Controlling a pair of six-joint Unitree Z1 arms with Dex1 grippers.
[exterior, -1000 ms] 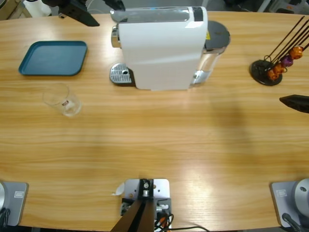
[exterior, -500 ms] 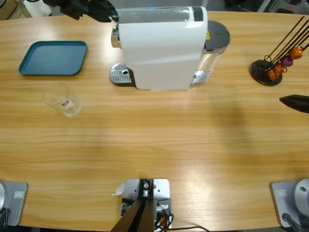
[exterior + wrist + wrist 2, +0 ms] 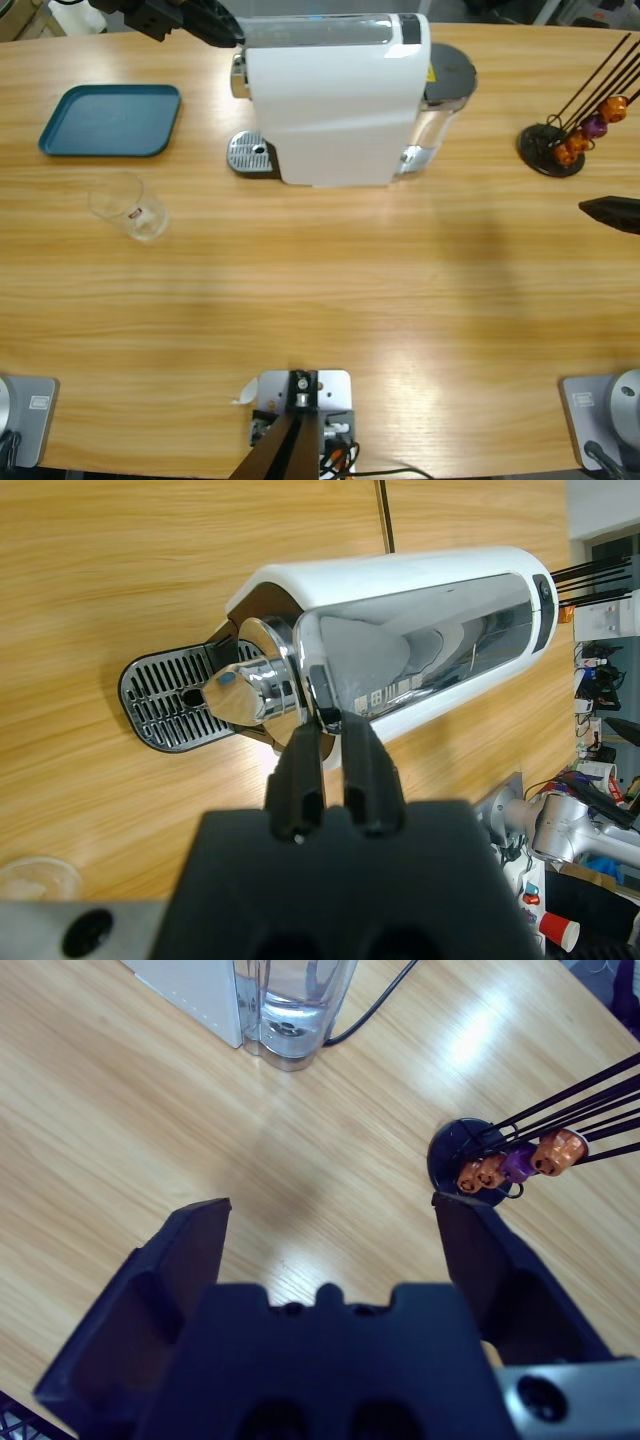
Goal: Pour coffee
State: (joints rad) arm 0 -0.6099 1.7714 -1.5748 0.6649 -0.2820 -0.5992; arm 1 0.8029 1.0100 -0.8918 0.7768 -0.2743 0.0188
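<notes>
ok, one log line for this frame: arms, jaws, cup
left gripper: shut, at coffee machine chrome front | right gripper: open, empty, near capsule rack | glass cup: off drip tray, not under spout

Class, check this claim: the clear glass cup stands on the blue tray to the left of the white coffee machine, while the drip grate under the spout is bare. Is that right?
Not quite. In the high view the clear glass cup stands on the wooden table, apart from the blue tray and nearer the camera. The rest holds: the tray lies left of the white coffee machine, and the drip grate is bare.
</notes>
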